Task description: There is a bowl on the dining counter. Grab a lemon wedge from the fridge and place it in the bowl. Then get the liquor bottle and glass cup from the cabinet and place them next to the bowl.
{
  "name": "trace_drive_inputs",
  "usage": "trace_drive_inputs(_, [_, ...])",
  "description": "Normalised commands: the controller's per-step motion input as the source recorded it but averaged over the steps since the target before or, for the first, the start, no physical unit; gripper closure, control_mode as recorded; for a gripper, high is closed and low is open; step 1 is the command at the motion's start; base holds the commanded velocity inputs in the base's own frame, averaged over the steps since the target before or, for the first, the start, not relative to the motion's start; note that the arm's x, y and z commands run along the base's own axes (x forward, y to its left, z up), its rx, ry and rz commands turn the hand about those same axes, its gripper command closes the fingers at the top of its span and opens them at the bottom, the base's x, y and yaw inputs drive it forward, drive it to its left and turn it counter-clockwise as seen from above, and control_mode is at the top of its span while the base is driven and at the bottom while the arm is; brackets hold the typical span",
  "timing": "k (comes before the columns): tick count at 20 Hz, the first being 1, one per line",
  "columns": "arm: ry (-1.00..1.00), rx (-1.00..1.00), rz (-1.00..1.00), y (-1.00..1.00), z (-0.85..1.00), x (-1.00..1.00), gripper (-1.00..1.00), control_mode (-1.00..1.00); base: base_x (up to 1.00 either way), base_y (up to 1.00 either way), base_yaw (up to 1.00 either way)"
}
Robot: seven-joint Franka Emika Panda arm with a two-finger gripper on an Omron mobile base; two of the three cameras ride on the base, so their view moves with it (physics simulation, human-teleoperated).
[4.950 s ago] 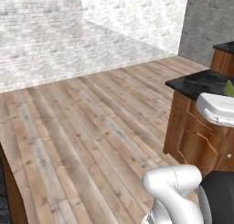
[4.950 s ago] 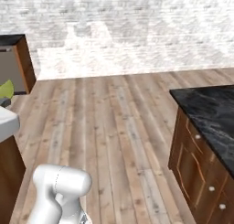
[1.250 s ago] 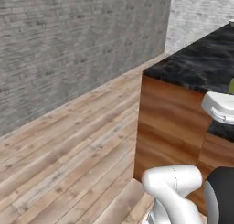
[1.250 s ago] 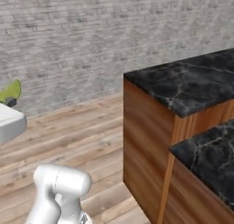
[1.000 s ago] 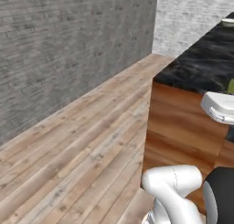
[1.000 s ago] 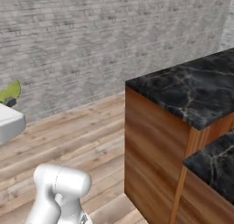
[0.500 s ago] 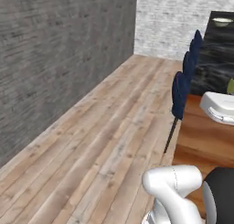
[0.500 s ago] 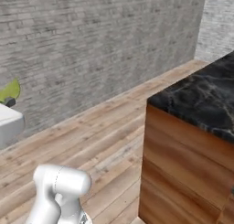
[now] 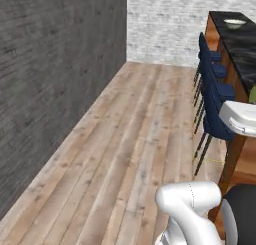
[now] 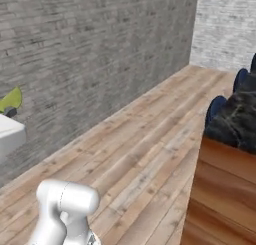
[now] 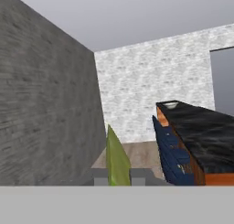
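A: Where does the table [image 9: 239, 39] stand?

B: It runs up the right side of the left base view, black marble over reddish wood, with the blue stools [image 9: 212, 96] along its near edge. The bowl [image 9: 234, 23] sits at its far end, upper right of the frame.

A: And the pincer [image 11: 118, 176]?

B: It is nearly closed on the lemon wedge [image 11: 117, 159], which stands upright between the fingers, low centre in the hand view.

A: So how should the carry go?

B: I'd keep the squeeze firm and the hand level, roll past the stools, and release only when directly above the bowl.
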Motion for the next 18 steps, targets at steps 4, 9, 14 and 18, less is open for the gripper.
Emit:
trace_drive_inputs(4, [0.00,0.00,0.00,0.00,0.00,0.00,1.00,1.00,1.00,0.80,-0.39])
trace_drive_inputs(9, [0.00,0.00,0.00,0.00,0.00,0.00,1.00,1.00,1.00,0.73,-0.44])
trace_drive_inputs(14, [0.00,0.00,0.00,0.00,0.00,0.00,1.00,1.00,1.00,0.74,-0.46])
trace_drive_inputs(18, [0.00,0.00,0.00,0.00,0.00,0.00,1.00,1.00,1.00,0.77,-0.45])
